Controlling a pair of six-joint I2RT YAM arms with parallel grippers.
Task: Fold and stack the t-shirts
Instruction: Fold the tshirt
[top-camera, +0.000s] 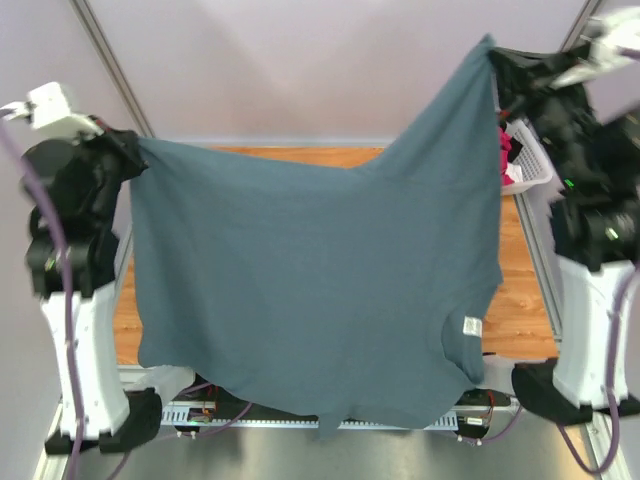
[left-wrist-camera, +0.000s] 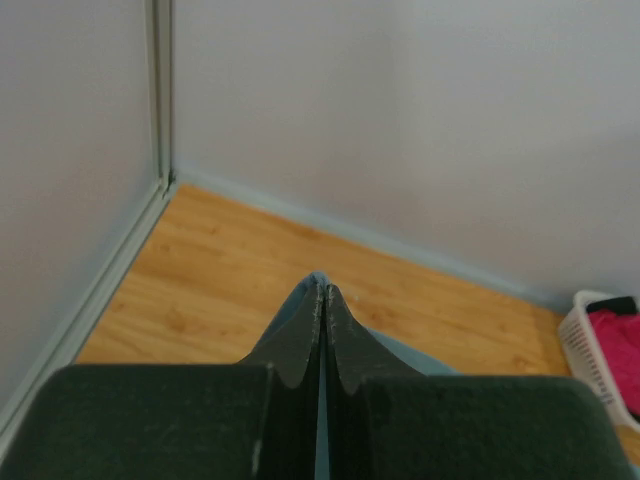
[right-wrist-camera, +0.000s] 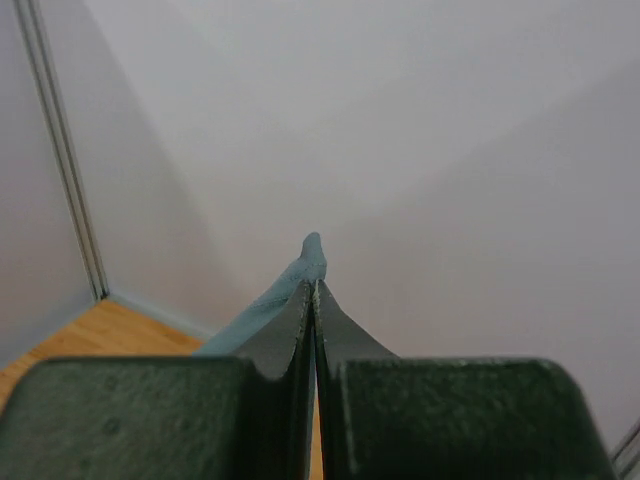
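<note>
A large slate blue-grey t-shirt (top-camera: 320, 290) hangs spread in the air between both arms, its small white neck label (top-camera: 471, 326) low on the right. My left gripper (top-camera: 128, 150) is shut on its left corner; in the left wrist view the cloth (left-wrist-camera: 318, 281) peeks out past the closed gripper (left-wrist-camera: 324, 290). My right gripper (top-camera: 497, 58) holds the other corner much higher, and the blue hem (right-wrist-camera: 312, 250) sticks out above the shut gripper (right-wrist-camera: 313, 290). A magenta-pink t-shirt (top-camera: 505, 150) lies in the basket, with some black cloth (left-wrist-camera: 612, 304) beside it.
A white slatted basket (top-camera: 530, 160) stands at the back right of the wooden table (top-camera: 525, 290), also seen in the left wrist view as a basket (left-wrist-camera: 580, 340). Grey walls and a metal frame post (top-camera: 110, 60) enclose the table. The hanging shirt hides most of the tabletop.
</note>
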